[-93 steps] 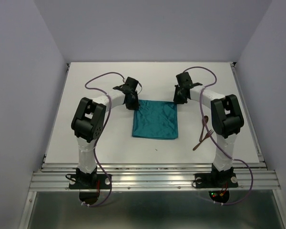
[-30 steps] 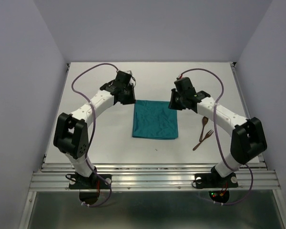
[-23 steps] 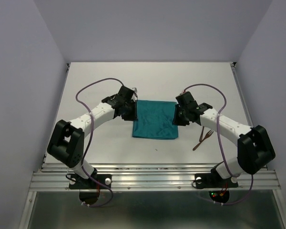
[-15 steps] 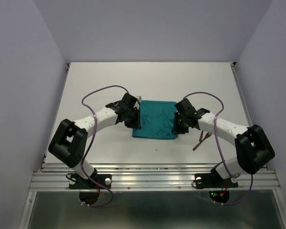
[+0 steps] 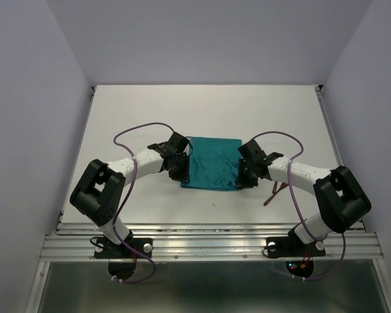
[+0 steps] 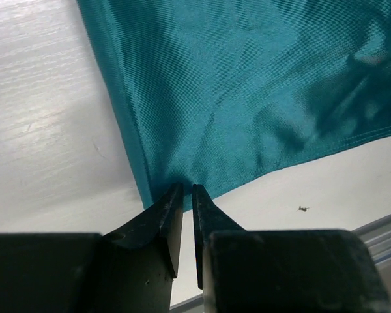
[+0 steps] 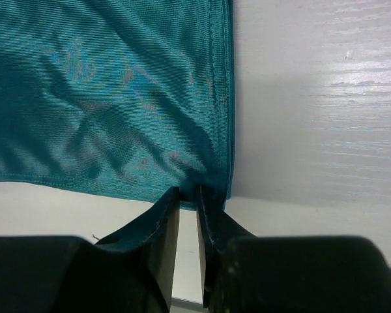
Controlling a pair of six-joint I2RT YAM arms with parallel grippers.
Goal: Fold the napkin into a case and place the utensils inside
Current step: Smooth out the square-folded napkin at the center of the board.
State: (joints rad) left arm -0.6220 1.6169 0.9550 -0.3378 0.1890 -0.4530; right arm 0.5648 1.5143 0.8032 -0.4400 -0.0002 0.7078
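The teal napkin [image 5: 212, 163] lies flat on the white table as a wide rectangle. My left gripper [image 5: 181, 172] is at its near left corner. In the left wrist view the gripper [image 6: 187, 188] has its jaws slightly parted at the edge of the napkin [image 6: 247, 85]. My right gripper [image 5: 246, 178] is at the near right corner. In the right wrist view the gripper [image 7: 188, 190] is slightly open at the hem of the napkin [image 7: 104, 98]. The reddish-brown utensils [image 5: 271, 197] lie right of the napkin, mostly hidden behind my right arm.
The white table [image 5: 143, 111] is walled in by pale lilac panels at the back and both sides. A metal rail [image 5: 208, 246] runs along the near edge by the arm bases. A small dark speck [image 6: 302, 208] lies on the table near the napkin's near edge.
Both grippers have moved from the napkin's far corners down along its sides to the near corners. The napkin has not visibly moved. My right arm now covers most of the utensils.
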